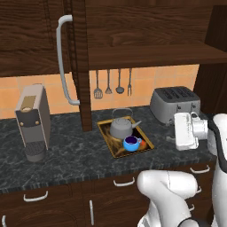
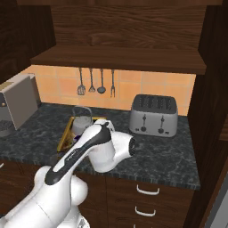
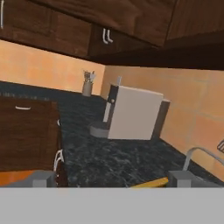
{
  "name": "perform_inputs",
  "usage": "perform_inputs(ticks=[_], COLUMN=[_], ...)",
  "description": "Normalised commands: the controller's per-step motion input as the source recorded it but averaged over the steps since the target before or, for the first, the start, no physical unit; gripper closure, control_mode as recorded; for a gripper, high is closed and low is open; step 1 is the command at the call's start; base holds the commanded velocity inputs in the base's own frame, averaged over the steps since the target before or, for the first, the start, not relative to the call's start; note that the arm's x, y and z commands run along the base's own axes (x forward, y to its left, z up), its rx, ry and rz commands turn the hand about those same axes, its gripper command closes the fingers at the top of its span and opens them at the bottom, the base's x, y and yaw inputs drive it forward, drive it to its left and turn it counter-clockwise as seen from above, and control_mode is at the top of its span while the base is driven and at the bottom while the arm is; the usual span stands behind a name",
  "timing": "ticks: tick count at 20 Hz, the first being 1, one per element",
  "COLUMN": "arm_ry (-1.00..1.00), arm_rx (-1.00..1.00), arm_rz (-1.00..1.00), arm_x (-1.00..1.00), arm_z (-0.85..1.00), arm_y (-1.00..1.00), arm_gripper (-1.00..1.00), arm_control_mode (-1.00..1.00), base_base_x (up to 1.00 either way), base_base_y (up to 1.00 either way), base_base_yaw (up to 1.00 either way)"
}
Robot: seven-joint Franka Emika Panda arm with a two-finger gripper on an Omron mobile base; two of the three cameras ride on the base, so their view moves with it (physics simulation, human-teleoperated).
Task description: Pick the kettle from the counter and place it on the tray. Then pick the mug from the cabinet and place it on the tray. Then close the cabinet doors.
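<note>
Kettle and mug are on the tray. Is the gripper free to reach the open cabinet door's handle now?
Probably yes. The gripper hangs over the counter right of the tray, holding nothing visible; nothing in view stands between it and the door handle.

Two base views down over the same counter (image 1: 66,155), left and right; hand view low along it.

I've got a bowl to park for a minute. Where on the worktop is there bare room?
Bare stone lies on the counter between the coffee machine and the tray, and in front of the toaster toward the right wall. The tray is crowded: the kettle and mug fill it.
</note>
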Motion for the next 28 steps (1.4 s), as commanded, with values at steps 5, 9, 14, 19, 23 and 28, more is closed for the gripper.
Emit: perform_inputs(ticks=[5, 9, 14, 19, 23, 28], arm_ry=[-0.19, -0.13, -0.03, -0.09, -0.21, -0.29], arm_rx=[0.0, 0.0, 0.0, 0.0, -0.01, 0.0], arm_rz=[-0.16, -0.12, -0.14, -0.14, -0.1, -0.1], arm_x=[-0.55, -0.35, -0.08, 0.0, -0.31, -0.76], arm_z=[0.5, 0.58, 0.52, 0.44, 0.36, 0.13], arm_y=[-0.4, -0.51, -0.6, -0.71, -0.74, -0.59], arm_gripper=[-1.0, -1.0, -1.0, -1.0, -1.0, -1.0], arm_control_mode=[-1.0, -1.0, -1.0, -1.0, -1.0, -1.0], base_base_x=[0.0, 0.0, 0.0, 0.0, 0.0, 0.0], base_base_y=[0.0, 0.0, 0.0, 0.0, 0.0, 0.0], base_base_yaw=[0.0, 0.0, 0.0, 0.0, 0.0, 0.0])
